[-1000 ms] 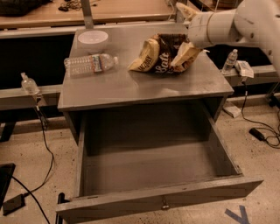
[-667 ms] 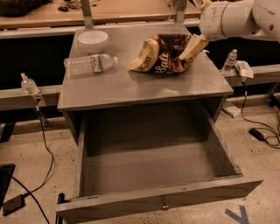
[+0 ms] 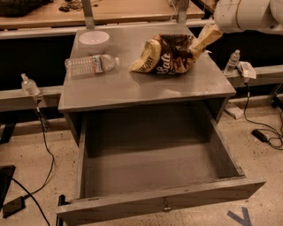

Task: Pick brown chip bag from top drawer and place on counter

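Observation:
The brown chip bag (image 3: 170,55) lies crumpled on the counter (image 3: 132,86), toward its back right, with its pale yellow end pointing left. My gripper (image 3: 207,35) hangs from the white arm (image 3: 243,13) at the top right, right at the bag's upper right end and well above the counter. I cannot tell whether it touches the bag. The top drawer (image 3: 150,163) is pulled fully open below the counter and its inside is bare. Its small metal knob (image 3: 166,205) shows on the front panel.
A clear water bottle (image 3: 90,65) lies on the counter's left side, with a white bowl (image 3: 93,40) behind it. Small bottles stand on the side rails at left (image 3: 28,84) and right (image 3: 232,62). Cables (image 3: 44,150) run over the floor. Wooden tabletops (image 3: 124,9) are behind.
My arm and gripper have moved up and to the right, from over the bag's right part to its upper right end. The bag stays on the counter.

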Available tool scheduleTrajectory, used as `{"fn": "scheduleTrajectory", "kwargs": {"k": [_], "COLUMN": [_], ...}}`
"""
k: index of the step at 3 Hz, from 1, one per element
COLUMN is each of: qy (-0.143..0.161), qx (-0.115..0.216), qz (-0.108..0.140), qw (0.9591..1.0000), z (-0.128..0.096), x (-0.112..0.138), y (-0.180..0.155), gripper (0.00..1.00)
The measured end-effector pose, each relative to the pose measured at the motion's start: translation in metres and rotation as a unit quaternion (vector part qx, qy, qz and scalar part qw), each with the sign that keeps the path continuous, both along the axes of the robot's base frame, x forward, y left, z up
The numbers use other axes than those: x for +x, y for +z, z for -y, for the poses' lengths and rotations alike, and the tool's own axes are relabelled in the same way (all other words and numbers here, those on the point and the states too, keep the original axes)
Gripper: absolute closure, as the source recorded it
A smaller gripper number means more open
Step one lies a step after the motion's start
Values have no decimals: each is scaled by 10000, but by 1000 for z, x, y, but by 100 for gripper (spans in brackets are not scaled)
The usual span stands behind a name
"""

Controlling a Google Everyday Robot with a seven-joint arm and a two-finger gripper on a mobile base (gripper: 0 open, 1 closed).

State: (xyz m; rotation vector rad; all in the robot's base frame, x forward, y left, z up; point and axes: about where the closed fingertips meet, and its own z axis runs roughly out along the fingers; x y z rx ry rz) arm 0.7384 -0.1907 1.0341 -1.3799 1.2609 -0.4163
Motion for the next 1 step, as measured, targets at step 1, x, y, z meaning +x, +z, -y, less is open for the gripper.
{"fn": "scheduleTrajectory", "kwargs": {"k": [1], "qy": [0], "qx": [0], "qz": [0], "qw": [10000], "z": [0], "x": [0], "y": [0], "gripper": [0]}}
